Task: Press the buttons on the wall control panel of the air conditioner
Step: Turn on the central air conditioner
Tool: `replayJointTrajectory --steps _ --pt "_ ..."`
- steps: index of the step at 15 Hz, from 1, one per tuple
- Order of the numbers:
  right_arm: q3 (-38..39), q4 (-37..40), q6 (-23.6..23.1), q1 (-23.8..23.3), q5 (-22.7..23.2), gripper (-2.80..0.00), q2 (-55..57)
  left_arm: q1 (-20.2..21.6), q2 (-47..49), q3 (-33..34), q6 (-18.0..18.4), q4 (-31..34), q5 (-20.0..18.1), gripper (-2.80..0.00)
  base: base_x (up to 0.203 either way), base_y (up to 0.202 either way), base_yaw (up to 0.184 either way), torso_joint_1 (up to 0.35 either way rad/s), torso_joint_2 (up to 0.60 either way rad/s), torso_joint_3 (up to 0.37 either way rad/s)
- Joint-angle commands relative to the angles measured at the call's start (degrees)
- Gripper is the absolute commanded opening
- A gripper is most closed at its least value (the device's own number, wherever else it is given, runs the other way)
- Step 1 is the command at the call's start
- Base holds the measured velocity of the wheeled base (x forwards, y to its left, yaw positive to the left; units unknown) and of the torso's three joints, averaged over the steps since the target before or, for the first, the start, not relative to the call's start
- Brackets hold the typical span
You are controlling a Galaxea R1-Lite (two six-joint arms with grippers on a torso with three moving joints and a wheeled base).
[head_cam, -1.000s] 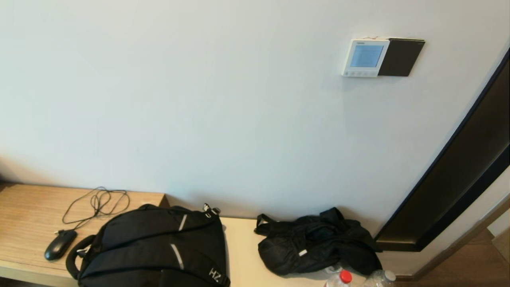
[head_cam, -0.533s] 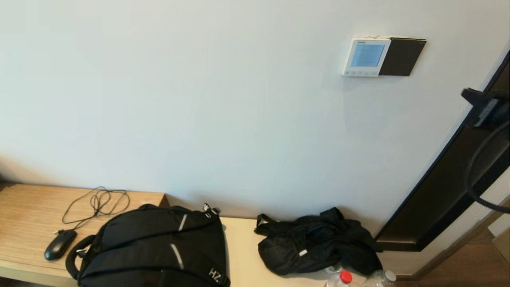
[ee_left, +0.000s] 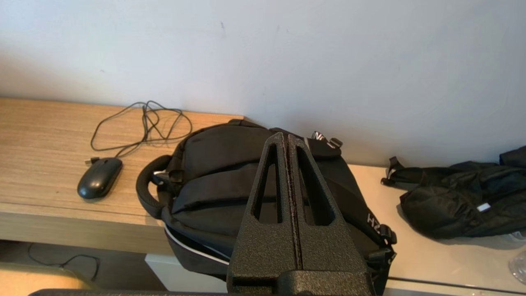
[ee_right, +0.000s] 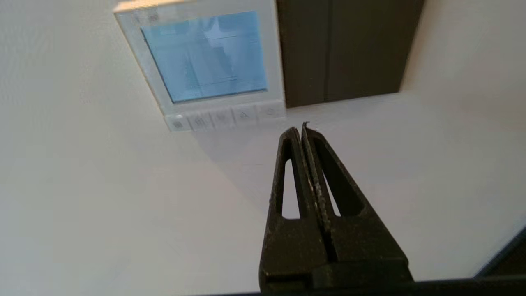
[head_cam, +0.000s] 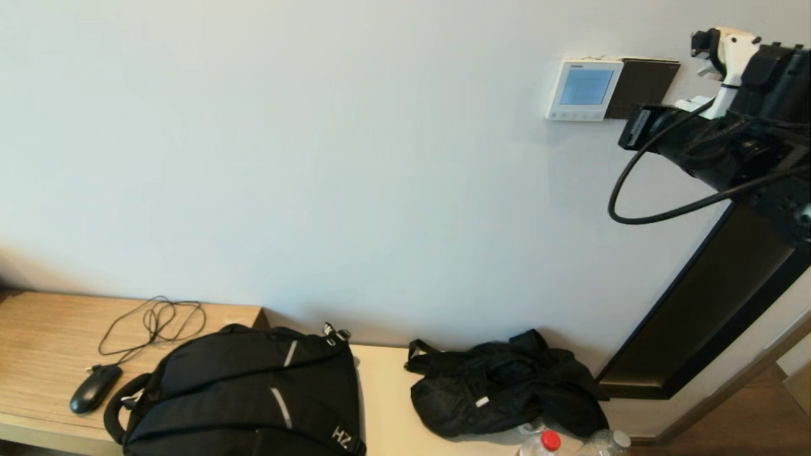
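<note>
The air conditioner's wall control panel is white with a pale blue screen and a row of small buttons along its lower edge. It also shows in the right wrist view, with its buttons. My right gripper is shut and empty, its tips just below the right end of the button row and apart from it. In the head view it sits right of and below the panel. My left gripper is shut and empty, parked low above a black backpack.
A dark plate adjoins the panel's right side. A dark door frame slants down the right. Below lie a wooden desk, a mouse, the backpack, a black bag and a red-capped bottle.
My right arm came into view from the right edge and rose up and leftward to beside the control panel. Nothing else has moved.
</note>
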Motion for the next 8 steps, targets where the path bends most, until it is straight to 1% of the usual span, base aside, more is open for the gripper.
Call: replayJointTrajectory --steps 1,5,8 --pt "-4.8 0.1 -0.2 1.7 -1.9 -2.8 5.7 0.0 0.0 0.0 0.0 0.0 0.0 -2.8 0.0 0.0 0.0 0.0 0.0 0.0" --pt "-7.0 0.0 -0.7 2.1 -2.7 -2.8 9.1 0.0 0.0 0.0 0.0 0.0 0.0 -2.8 0.0 0.0 0.0 0.0 0.0 0.0" --pt "-8.6 -0.2 -0.6 1.5 -3.6 -2.8 10.4 0.0 0.0 0.0 0.0 -0.1 0.0 -2.8 0.0 0.0 0.0 0.0 0.0 0.0"
